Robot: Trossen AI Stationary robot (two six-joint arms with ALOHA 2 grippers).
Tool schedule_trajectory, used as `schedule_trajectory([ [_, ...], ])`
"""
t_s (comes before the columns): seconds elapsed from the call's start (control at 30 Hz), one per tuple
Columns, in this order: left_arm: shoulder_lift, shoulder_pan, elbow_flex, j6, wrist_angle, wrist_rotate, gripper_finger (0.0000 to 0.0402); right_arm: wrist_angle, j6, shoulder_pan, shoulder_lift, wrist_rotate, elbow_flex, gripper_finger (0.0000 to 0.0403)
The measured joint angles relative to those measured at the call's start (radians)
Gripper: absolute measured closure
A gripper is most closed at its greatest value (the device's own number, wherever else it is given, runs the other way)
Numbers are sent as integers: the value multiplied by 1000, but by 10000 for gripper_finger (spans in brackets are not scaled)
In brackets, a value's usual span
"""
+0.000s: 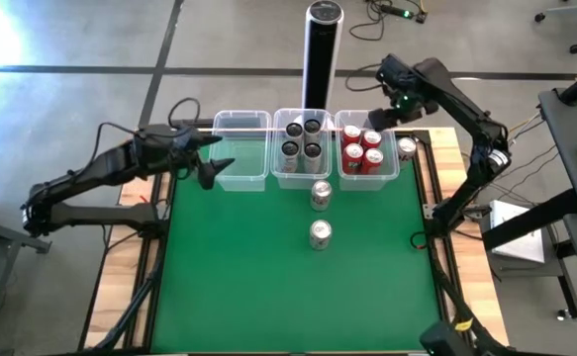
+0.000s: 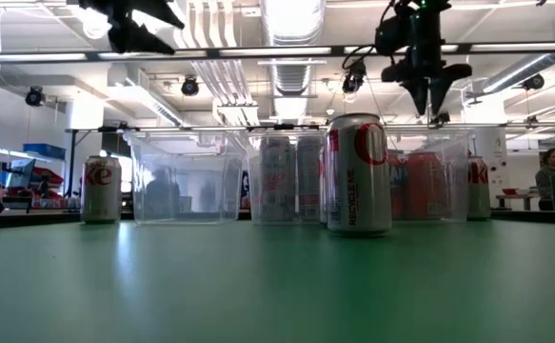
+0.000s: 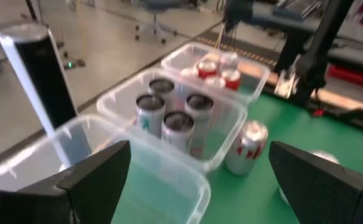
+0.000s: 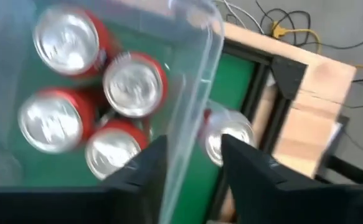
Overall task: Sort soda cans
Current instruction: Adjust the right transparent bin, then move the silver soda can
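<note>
Silver-white cans: two stand loose on the green worktop [image 1: 268, 287] at the centre of the high view — one [image 1: 321, 194] just below the middle bin, one [image 1: 320, 233] further down. A third [image 1: 407, 148] stands outside the right bin's right wall; a fourth [image 2: 101, 189] shows only at the left of the low view.
Dark cans: four [image 1: 303, 138], upright in the middle bin [image 1: 302, 180].
Red cans: four [image 1: 363, 146], upright in the right bin [image 1: 368, 176].
Left bin: the left bin [image 1: 240, 178] holds no can that I can see.
Handling: I judge them light, stiff and thin-walled, smooth enough to slip and easy to dent. I would take one across the body, mid-height, upright.
Left gripper: the left gripper [image 1: 212, 163] hovers over the left bin's left edge, jaws spread wide, holding nothing.
Right gripper: the right gripper [image 4: 190, 163] hangs above the right bin's right wall, over the third silver-white can, jaws parted narrowly and holding nothing.
Hard to make out: the fourth can is hidden in the high view — probably under the left arm. The tall black post [image 1: 322, 49] stands behind the bins at upper centre. Can labels are blurred through the plastic.
</note>
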Motion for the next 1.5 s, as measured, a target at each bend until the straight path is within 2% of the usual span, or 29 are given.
schedule_trajectory([
  [0.07,10,0,39,7,-2,0,35,-39,-9,1,-6,4,-7,219],
  [0.1,14,0,55,9,-1,0,35,-42,44,1,-8,12,-17,200],
  [0.23,24,0,82,4,-3,0,35,-32,419,4,-19,18,-45,137],
  [0.37,24,0,80,-10,-7,-3,35,-28,612,38,-36,60,-82,94],
  [0.5,21,0,66,-13,-17,-14,35,-8,840,85,-111,106,-157,74],
  [0.7,3,0,41,-6,-16,-52,35,13,1228,130,-289,224,-324,76],
  [0.8,-1,0,39,48,-13,-61,35,134,1356,120,-373,227,-453,78],
  [0.97,25,1,39,178,0,-56,35,416,1399,48,-430,143,-660,67],
  [1.07,50,3,40,193,0,-23,35,537,1406,6,-436,103,-720,57],
  [1.2,70,3,47,158,1,8,35,536,1393,-46,-443,65,-736,38],
  [1.5,78,14,49,139,1,-4,35,547,1401,-146,-426,-28,-766,16],
])
